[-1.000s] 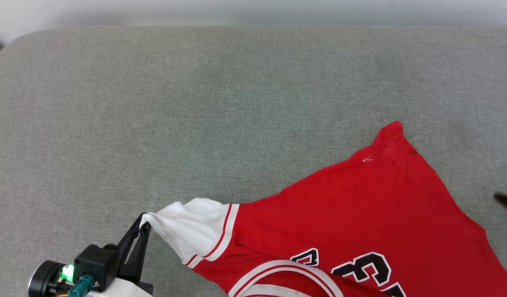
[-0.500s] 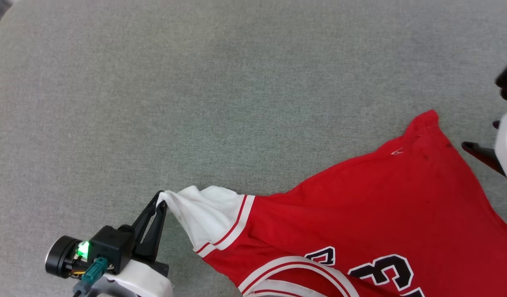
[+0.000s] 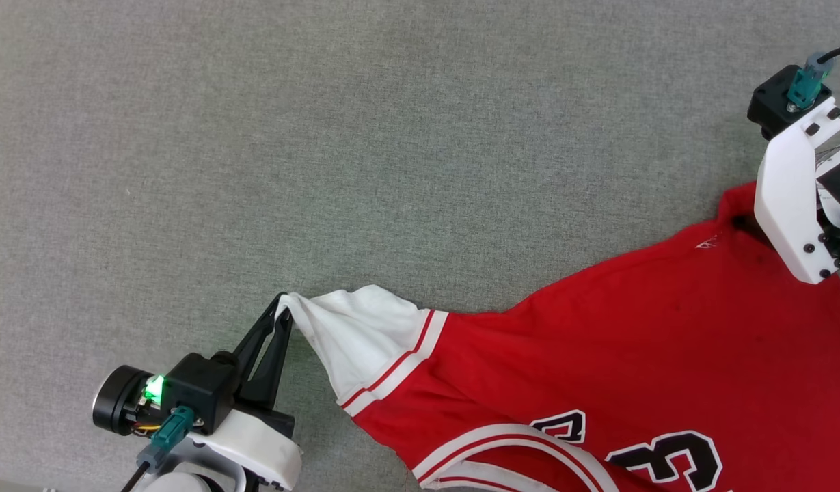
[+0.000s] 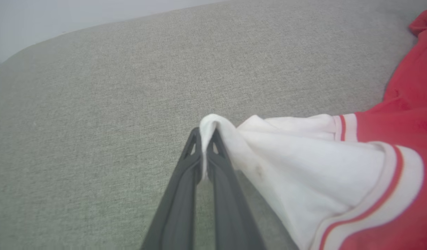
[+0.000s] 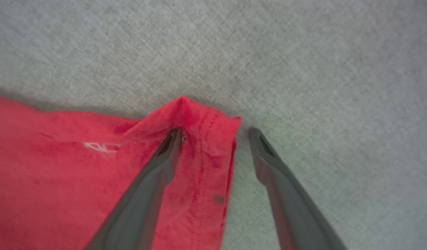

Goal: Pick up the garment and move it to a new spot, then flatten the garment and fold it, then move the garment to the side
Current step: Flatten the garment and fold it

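Garment [image 3: 631, 328]: soft, light, limp | sleeve cuff [image 4: 255, 139] pinched by left pincer [image 4: 205, 132] | hem corner [image 5: 203, 118] straddled by wide right pincer [image 5: 216, 132], best gripped there

Your left gripper [image 3: 281, 316] has two long black fingers [image 3: 264, 357], a white bracket [image 3: 255, 452], a little green light [image 3: 153, 389] and a teal plug [image 3: 175, 421] with a black cable [image 3: 131, 480].

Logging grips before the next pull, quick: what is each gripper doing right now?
Left gripper: shut on the garment, at its white sleeve tip.
Right gripper: open, straddling the garment's red hem corner, not gripping.
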You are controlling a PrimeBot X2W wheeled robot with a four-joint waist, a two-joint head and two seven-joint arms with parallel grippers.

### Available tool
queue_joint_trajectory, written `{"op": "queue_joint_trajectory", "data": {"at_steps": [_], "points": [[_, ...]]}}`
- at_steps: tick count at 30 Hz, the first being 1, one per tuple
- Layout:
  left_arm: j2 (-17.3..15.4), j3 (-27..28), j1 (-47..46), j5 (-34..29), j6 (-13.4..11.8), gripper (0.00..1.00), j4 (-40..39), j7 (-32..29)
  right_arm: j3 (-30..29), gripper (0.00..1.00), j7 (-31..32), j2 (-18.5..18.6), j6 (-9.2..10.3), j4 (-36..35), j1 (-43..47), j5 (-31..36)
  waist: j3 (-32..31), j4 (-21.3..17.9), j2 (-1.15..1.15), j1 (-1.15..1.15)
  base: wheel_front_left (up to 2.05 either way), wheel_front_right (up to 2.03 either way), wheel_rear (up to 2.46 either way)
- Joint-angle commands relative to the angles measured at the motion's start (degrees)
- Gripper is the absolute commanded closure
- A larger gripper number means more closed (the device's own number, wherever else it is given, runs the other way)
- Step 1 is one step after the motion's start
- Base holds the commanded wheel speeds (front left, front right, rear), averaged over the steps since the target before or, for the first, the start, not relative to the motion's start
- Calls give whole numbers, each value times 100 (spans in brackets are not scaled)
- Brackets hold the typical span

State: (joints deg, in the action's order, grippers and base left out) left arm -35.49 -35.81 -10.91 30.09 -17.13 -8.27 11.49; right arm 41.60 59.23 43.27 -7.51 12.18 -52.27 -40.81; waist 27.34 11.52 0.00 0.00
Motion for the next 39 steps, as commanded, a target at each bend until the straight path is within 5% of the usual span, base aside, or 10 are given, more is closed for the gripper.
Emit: {"op": "queue_joint_trajectory", "data": {"at_steps": [1, 3, 4, 5, 24, 32, 39], "points": [[40, -1, -54, 5, 27, 100, 35, 39, 281, 0, -5, 8, 5, 243, 134, -74, 23, 17, 0, 0, 0, 0, 0], [66, -9, -71, 17, 27, 100, 76, 52, 481, 0, -60, 9, 4, 421, 202, -178, 18, 11, 0, 0, 0, 0, 0], [73, -11, -76, 22, 35, 100, 97, 62, 522, 58, -137, -10, 4, 479, 221, -248, 8, 3, 0, 0, 0, 0, 0], [77, -12, -74, 22, 36, 100, 122, 69, 533, 100, -223, -52, 4, 531, 234, -329, -17, -11, 0, 0, 0, 0, 0], [-232, 209, -839, -17, 360, 100, 165, -27, 443, 100, -2670, 172, 4, -167, -393, -836, -1246, -537, 0, 0, 0, 0, 0], [-350, 439, -2365, -99, 864, 100, 73, -373, -79, 100, -3378, 147, 4, -158, -814, -745, -1226, -718, 0, 0, 0, 0, 0], [-127, 572, -4314, -23, 1528, 100, 511, -762, -652, 100, -3779, -6, 4, -13, -1540, -355, -894, -828, 0, 0, 0, 0, 0]]}}
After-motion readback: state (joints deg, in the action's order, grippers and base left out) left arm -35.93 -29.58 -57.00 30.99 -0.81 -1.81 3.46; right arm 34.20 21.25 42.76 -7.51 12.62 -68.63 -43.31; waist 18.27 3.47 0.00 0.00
